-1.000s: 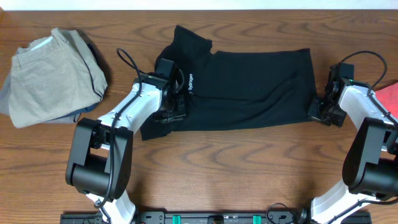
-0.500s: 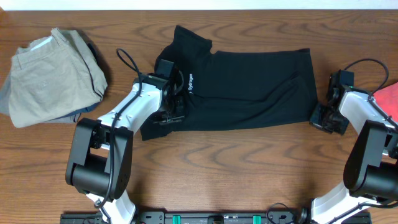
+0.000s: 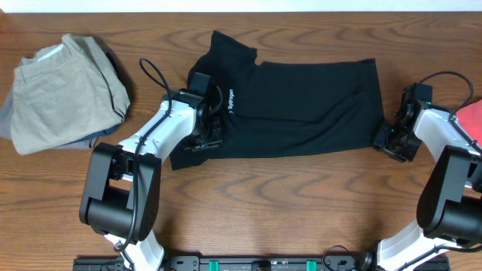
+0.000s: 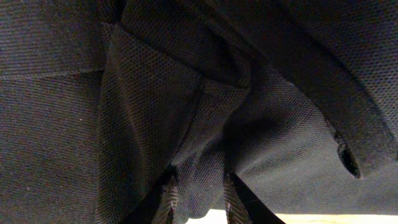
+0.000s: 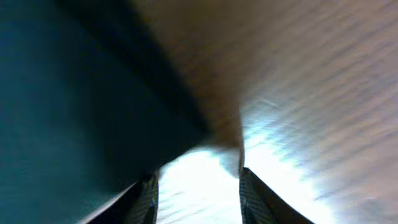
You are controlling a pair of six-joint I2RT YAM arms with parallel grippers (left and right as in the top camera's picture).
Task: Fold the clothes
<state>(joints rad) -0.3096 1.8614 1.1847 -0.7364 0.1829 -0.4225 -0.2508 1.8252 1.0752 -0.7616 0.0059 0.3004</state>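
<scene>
Over the shirt [image 3: 301, 105] at its 8 o'clock corner, our left gripper [image 4: 198, 200] is part open. Our right gripper [image 5: 198, 186] sits just beside the shirt's 4 o'clock edge, fingers apart over bare table [image 3: 301, 196]. Trousers [image 3: 60, 94] lie at 10 o'clock.

Brown wooden table [image 3: 301, 203], black shirt [image 3: 301, 105] spread mid-table, folded khaki trousers [image 3: 60, 90] far left, red item [image 3: 472, 114] right edge

A dark brown wood-grain table [image 3: 301, 196] fills the overhead view; a pale strip [image 3: 241, 4] runs along its 12 o'clock edge.
</scene>
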